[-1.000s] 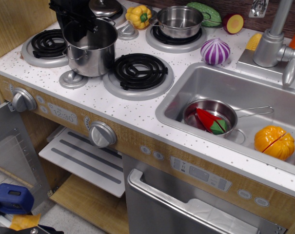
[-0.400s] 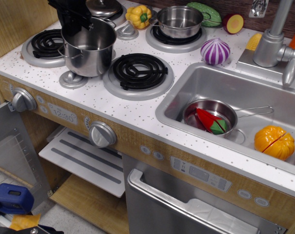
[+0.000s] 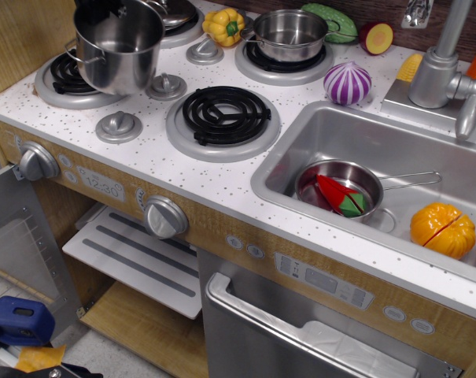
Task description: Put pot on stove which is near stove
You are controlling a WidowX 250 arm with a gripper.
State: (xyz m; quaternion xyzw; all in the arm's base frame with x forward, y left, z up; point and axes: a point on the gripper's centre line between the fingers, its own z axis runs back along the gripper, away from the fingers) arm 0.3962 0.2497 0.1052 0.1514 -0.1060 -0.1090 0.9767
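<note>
In the upper left of the frame, the tall steel pot [image 3: 118, 46] is hanging tilted over the stove [image 3: 155, 153], above its left coil burner [image 3: 74, 72]. The claw is hardly showing; its grip cannot be told.

The pot [image 3: 117, 45], formerly between the front burners, now higher and leftward over the stove's [image 3: 155, 153] left burner.

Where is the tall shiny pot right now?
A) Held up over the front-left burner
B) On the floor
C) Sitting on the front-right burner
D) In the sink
A: the pot hangs tilted above the front-left burner of the stove, blocking part of it from view.
</note>
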